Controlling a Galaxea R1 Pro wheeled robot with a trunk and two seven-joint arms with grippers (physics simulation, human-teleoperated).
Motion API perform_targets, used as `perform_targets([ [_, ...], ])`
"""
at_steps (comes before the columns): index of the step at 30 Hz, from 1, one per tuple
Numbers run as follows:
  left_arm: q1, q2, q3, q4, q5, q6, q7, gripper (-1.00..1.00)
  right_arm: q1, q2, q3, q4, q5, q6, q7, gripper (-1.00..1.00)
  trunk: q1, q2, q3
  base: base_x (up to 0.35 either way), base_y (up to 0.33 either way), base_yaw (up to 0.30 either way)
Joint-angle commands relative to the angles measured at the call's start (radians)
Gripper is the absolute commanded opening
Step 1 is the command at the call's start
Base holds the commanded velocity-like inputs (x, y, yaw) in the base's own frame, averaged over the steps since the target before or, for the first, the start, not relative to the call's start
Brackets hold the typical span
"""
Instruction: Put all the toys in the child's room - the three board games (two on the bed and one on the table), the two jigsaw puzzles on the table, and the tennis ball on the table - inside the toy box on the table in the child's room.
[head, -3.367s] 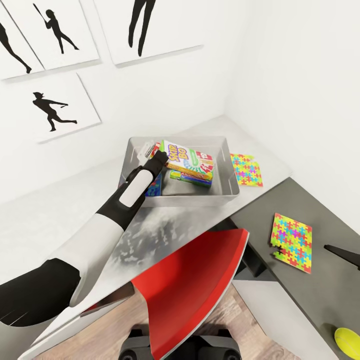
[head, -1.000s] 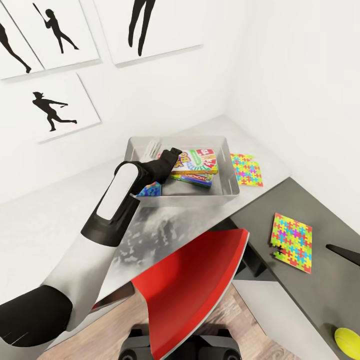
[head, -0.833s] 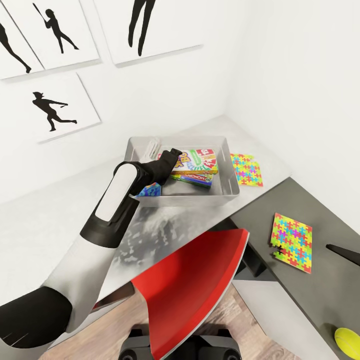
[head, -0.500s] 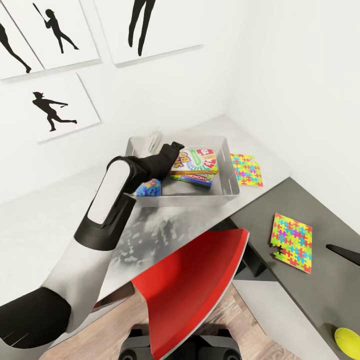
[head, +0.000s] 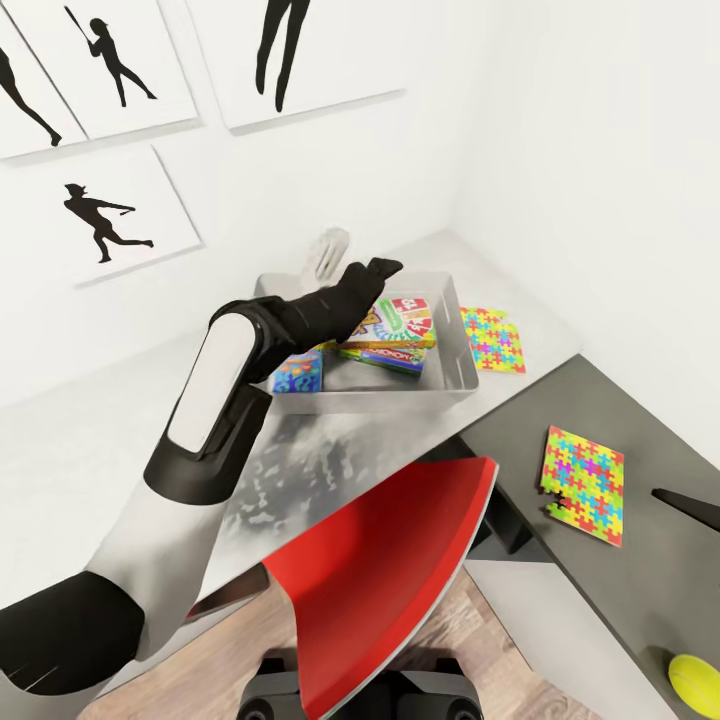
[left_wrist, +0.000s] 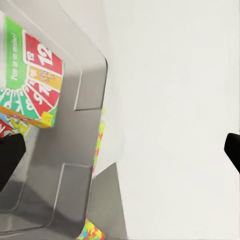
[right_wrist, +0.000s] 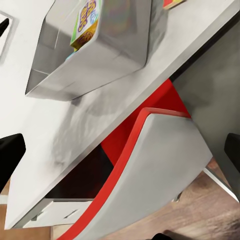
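- Your left gripper (head: 383, 268) has risen since half a second ago: it was low over the toy box (head: 452, 325), and now it hangs above the box's far rim, at about 12 o'clock from the box's centre.
- In the left wrist view both fingertips sit wide apart with nothing between them, so that hand is released. The right wrist view shows the same wide, empty spread.
- The three board games stay inside the box. The top one (head: 400, 318) reads "12" in the left wrist view, the green-edged box (head: 385, 357) under it reads "MONOPOLY", and the blue box (head: 298, 370) leans at the near-left corner.
- One jigsaw puzzle (head: 493, 339) lies on the pale table (head: 90, 430), touching the box at 3 o'clock.
- The second jigsaw puzzle (head: 584, 484) and the yellow-green tennis ball (head: 696, 683) lie on the dark side table (head: 660, 560).
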Motion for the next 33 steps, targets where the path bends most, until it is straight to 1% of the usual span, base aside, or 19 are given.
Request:
perform_targets([
  [1,-0.002,-0.001,-0.007,-0.003,0.004,0.010,-0.020,1.00,-0.001,0.000,0.000,0.000,0.001,0.004,0.003,1.00,0.001,-0.002,-0.001,0.000,0.000,-0.089],
  [4,-0.003,-0.001,-0.016,-0.005,0.005,0.015,-0.042,1.00,-0.001,0.000,0.000,0.000,0.001,0.004,0.003,1.00,0.001,-0.002,-0.001,0.000,0.000,-0.111],
  [6,-0.004,-0.002,-0.038,-0.008,0.005,0.022,-0.078,1.00,-0.001,0.000,0.000,0.000,0.001,0.004,0.003,1.00,0.001,-0.002,-0.001,0.000,0.000,-0.160],
  [7,-0.004,-0.002,-0.038,-0.008,0.005,0.022,-0.078,1.00,-0.001,0.000,0.000,0.000,0.001,0.004,0.003,1.00,0.001,-0.002,-0.001,0.000,0.000,-0.170],
  [9,-0.004,-0.005,-0.064,-0.010,0.005,0.027,-0.108,1.00,-0.001,0.000,0.000,0.000,0.001,0.004,0.003,1.00,0.001,-0.002,-0.001,0.000,0.000,-0.161],
  [10,-0.004,-0.005,-0.064,-0.010,0.005,0.027,-0.108,1.00,-0.001,0.000,0.000,0.000,0.001,0.004,0.003,1.00,0.001,-0.002,-0.001,0.000,0.000,-0.152],
  [12,-0.001,-0.009,-0.094,-0.011,0.005,0.030,-0.140,1.00,-0.001,0.000,0.000,0.000,0.001,0.004,0.003,1.00,0.001,-0.002,-0.001,0.000,0.000,-0.109],
  [13,-0.001,-0.009,-0.094,-0.011,0.005,0.030,-0.140,1.00,-0.001,0.000,0.000,0.000,0.001,0.004,0.003,1.00,0.001,-0.002,-0.001,0.000,0.000,-0.097],
  [15,0.004,-0.012,-0.123,-0.012,0.009,0.032,-0.183,1.00,-0.001,0.000,0.000,0.000,0.001,0.003,0.003,1.00,0.001,-0.002,-0.001,0.000,0.000,-0.070],
  [16,0.004,-0.012,-0.123,-0.012,0.009,0.032,-0.183,1.00,-0.001,0.000,0.000,0.000,0.001,0.003,0.003,1.00,0.001,-0.002,-0.001,0.000,0.000,-0.062],
  [18,0.007,-0.013,-0.136,-0.012,0.011,0.033,-0.208,1.00,-0.001,0.000,0.001,0.000,0.001,0.002,0.003,1.00,0.001,-0.002,-0.001,0.000,0.000,-0.050],
  [20,0.013,-0.014,-0.163,-0.012,0.016,0.033,-0.266,1.00,-0.001,0.001,0.002,0.000,0.001,0.002,0.003,1.00,0.001,-0.002,-0.001,-0.002,0.000,-0.036],
  [21,0.013,-0.014,-0.163,-0.012,0.016,0.033,-0.266,1.00,-0.001,0.001,0.002,0.000,0.001,0.002,0.003,1.00,0.001,-0.002,-0.001,-0.005,0.000,-0.032],
  [22,0.015,-0.015,-0.177,-0.013,0.017,0.033,-0.294,1.00,-0.002,0.001,0.002,0.000,0.002,0.001,0.002,1.00,0.001,-0.002,-0.001,-0.021,0.000,-0.026],
  [23,0.015,-0.015,-0.177,-0.013,0.017,0.033,-0.294,1.00,-0.002,0.001,0.002,0.000,0.002,0.001,0.002,1.00,0.001,-0.002,-0.001,-0.021,0.000,-0.026],
  [25,0.018,-0.016,-0.206,-0.013,0.019,0.033,-0.340,1.00,-0.002,0.001,0.003,0.000,0.002,0.000,0.001,1.00,0.001,-0.002,-0.001,-0.078,0.000,-0.018],
  [26,0.018,-0.016,-0.206,-0.013,0.019,0.033,-0.340,1.00,-0.002,0.001,0.003,0.000,0.002,0.000,0.001,1.00,0.001,-0.002,-0.001,-0.101,0.000,-0.016],
  [28,0.019,-0.017,-0.229,-0.013,0.021,0.033,-0.369,1.00,-0.002,0.001,0.004,0.000,0.002,-0.001,-0.001,1.00,0.001,-0.002,-0.001,-0.167,0.000,-0.012],
  [33,0.020,-0.020,-0.250,-0.013,0.023,0.033,-0.395,1.00,-0.003,0.001,0.003,0.000,0.007,-0.004,-0.008,1.00,0.001,-0.002,-0.001,-0.198,0.000,-0.007],
])
